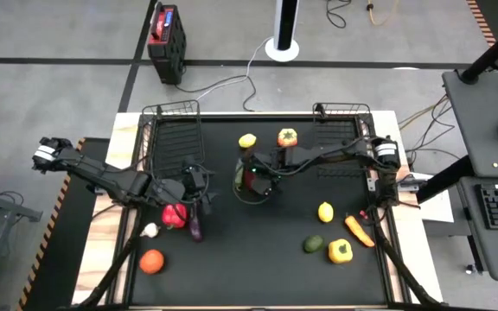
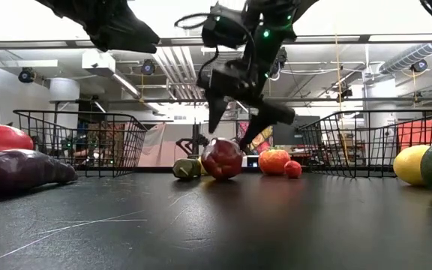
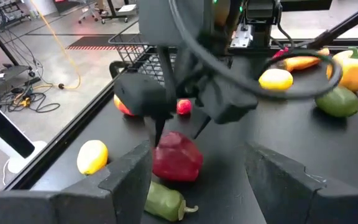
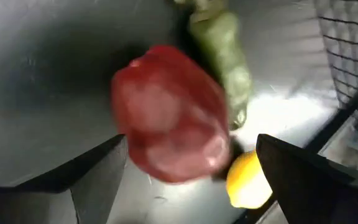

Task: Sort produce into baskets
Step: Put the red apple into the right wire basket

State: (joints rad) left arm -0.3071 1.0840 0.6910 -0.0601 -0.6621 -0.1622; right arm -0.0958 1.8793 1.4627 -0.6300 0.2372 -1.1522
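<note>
Fingers of the right gripper (image 2: pixel 237 124) stand spread and empty just above the red pepper (image 2: pixel 222 158), which sits mid-surface (image 1: pixel 258 259) beside a green pepper (image 4: pixel 224 46). It looks light, hard and glossy, likely slippery; pinching across its broad middle seems safest. Left gripper (image 1: pixel 199 186) waits nearby, half open.
</note>
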